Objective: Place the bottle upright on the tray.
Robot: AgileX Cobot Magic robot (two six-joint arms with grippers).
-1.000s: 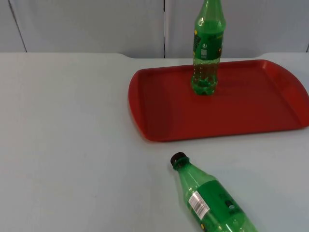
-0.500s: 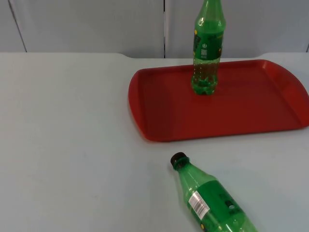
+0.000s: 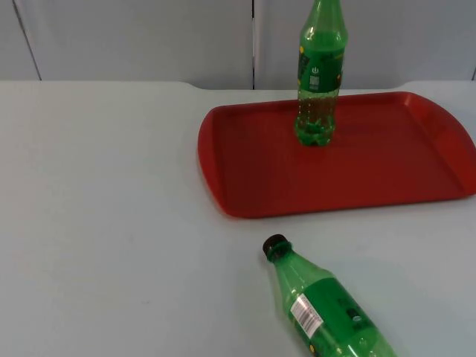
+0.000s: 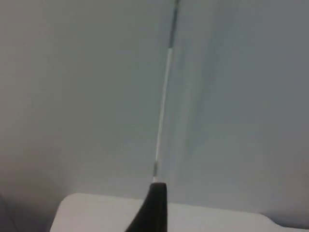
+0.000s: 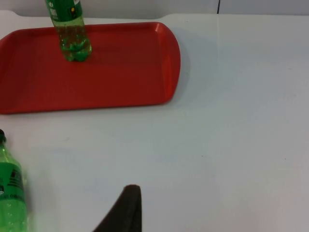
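A green bottle [image 3: 323, 309] with a black cap lies on its side on the white table, in front of the red tray [image 3: 387, 171], its cap pointing toward the tray. A second green bottle [image 3: 321, 74] stands upright on the tray's far side. The right wrist view takes in the tray [image 5: 120, 72], the upright bottle [image 5: 70, 29] and the lying bottle [image 5: 9, 188]. My right gripper [image 5: 123, 210] hovers over bare table, apart from both bottles. My left gripper [image 4: 155, 208] is moving, pointing at the grey partition wall.
The white table [image 3: 111, 223] stretches wide to the left of the tray and the lying bottle. The grey partition wall [image 3: 149, 37] closes off the far edge, just behind the tray.
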